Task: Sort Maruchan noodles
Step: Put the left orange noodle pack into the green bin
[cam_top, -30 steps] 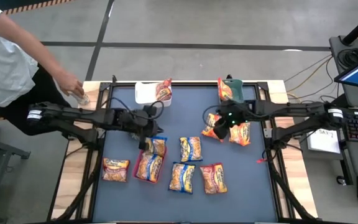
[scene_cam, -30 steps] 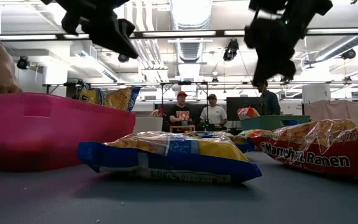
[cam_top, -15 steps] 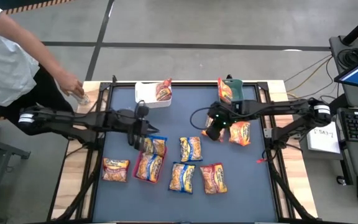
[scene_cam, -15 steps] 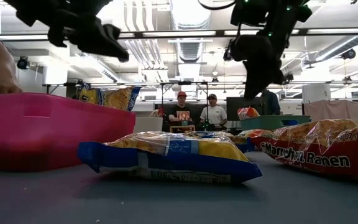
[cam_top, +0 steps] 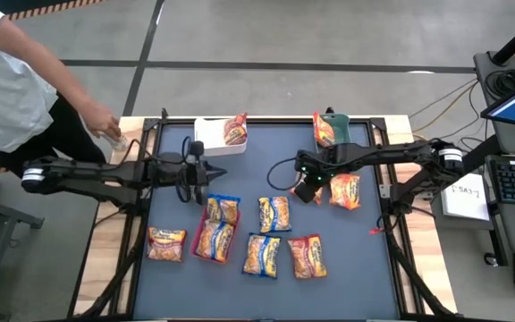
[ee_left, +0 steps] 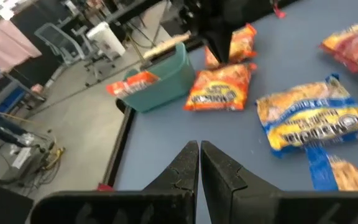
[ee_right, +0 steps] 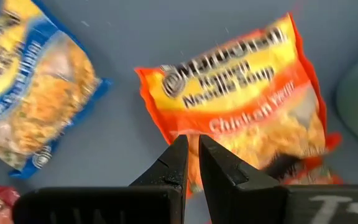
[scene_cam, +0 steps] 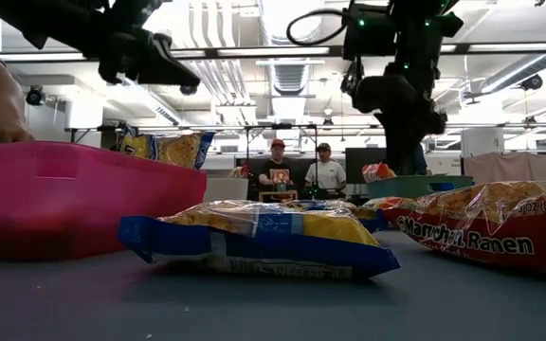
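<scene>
Several Maruchan noodle packets lie flat on the dark mat [cam_top: 365, 268]: blue-trimmed ones [cam_top: 223, 208] [cam_top: 275, 213] [cam_top: 262, 255], a red one [cam_top: 307, 257], orange ones [cam_top: 345, 190] [cam_top: 166, 243]. My left gripper [cam_top: 208, 170] [ee_left: 199, 144] hovers shut, beyond the blue packet and near the pale tray [cam_top: 209, 134], which holds a red packet [cam_top: 235, 131]. My right gripper [cam_top: 304, 186] [ee_right: 192, 138] hangs shut above an orange chicken packet [ee_right: 241, 106] that lies on the mat. Another packet [cam_top: 326, 130] leans in the teal bin [cam_top: 336, 121].
A person stands at the table's far left corner, one hand [cam_top: 105, 125] on the wooden edge. In the low view the pink tray wall [scene_cam: 74, 199] rises at left, with a blue packet [scene_cam: 254, 237] and a red packet [scene_cam: 482, 223] close by. Bare mat lies along the right side.
My left gripper has drawn back from above the blue-trimmed packet toward the far edge, near the pale tray; the packet stays on the mat. My right gripper has come down a little above the orange packet.
</scene>
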`<state>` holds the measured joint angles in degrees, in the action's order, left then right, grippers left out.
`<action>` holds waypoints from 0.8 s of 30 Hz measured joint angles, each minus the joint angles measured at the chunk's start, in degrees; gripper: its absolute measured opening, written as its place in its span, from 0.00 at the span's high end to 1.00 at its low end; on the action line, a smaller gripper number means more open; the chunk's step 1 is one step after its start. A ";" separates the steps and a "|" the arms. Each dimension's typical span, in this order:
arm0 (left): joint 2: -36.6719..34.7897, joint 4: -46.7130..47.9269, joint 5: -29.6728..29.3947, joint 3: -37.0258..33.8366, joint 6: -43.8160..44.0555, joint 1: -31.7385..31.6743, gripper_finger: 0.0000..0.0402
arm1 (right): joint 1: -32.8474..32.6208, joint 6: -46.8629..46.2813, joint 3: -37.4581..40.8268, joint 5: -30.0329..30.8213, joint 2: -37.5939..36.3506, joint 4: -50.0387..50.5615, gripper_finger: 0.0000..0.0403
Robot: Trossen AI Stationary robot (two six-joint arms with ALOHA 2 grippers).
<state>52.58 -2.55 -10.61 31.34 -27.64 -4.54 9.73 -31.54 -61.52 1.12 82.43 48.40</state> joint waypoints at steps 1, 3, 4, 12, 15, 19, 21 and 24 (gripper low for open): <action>0.00 0.26 -0.02 -0.10 0.00 0.00 1.00 | -0.11 -1.03 0.14 0.04 0.14 0.38 0.93; 0.20 -0.51 -0.57 -0.03 0.03 0.02 1.00 | -0.23 -2.23 0.65 0.34 0.20 0.71 0.93; 0.22 -0.54 -1.00 0.06 0.03 0.02 1.00 | -0.25 -2.35 0.97 0.36 0.20 0.72 0.93; 0.66 -0.81 -6.93 0.56 0.62 0.02 1.00 | -0.10 -1.91 3.41 9.48 0.20 -4.81 0.93; 0.54 -1.14 -6.98 0.56 0.78 0.02 1.00 | -0.25 -3.08 3.41 9.43 0.20 -5.42 0.93; 0.81 -1.50 -6.98 0.56 0.92 0.02 1.00 | -0.23 -4.43 3.77 9.47 0.20 -7.13 0.93; 0.79 -1.58 -7.00 0.56 1.44 0.02 1.00 | -0.21 -4.28 4.42 9.56 0.20 -8.44 0.93; 0.79 -1.59 -6.98 0.56 2.20 0.02 1.00 | -0.23 -4.01 5.52 9.60 0.20 -9.33 0.93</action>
<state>53.37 -4.14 -17.59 31.90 -25.44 -4.51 9.50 -35.55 -56.00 10.72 82.63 39.06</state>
